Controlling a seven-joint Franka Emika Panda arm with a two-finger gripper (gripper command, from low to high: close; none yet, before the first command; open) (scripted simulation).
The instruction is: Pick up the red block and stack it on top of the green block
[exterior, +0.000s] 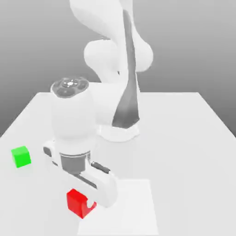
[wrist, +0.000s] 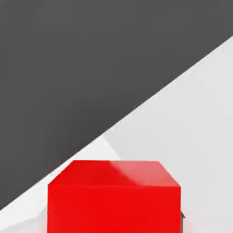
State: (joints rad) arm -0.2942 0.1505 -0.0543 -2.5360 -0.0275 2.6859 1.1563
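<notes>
Gripping the red block (exterior: pixel 76 203) ahead of the lift toward green

In the exterior view, the red block is seen low at the table (exterior: pixel 184 203), by the edge of a pale square patch (exterior: pixel 131 209). The gripper (exterior: pixel 82 200) is closed on it, with one fingertip (exterior: pixel 91 202) seen against a side face; whether any weight has been taken off the table cannot be told. The green block (exterior: pixel 22 157) is seen well apart, toward the exterior view's left. For a clean lift, the squeeze should be kept firm and the block raised straight up, without twist. Enough height should be gained for the green block's top to be cleared before any sideways travel is begun. Over green, the faces should be lined up, the lowering done slowly, and release left until full contact is made. The red block is turned at an angle, with an upright edge pointed toward the camera; being a cube, no clear long axis is shown.

In the hand view, the red block's top and one side face are presented nearly square to the camera, so its sides appear well matched to the hand's turn. No tilt relative to the hand is evident.
</notes>
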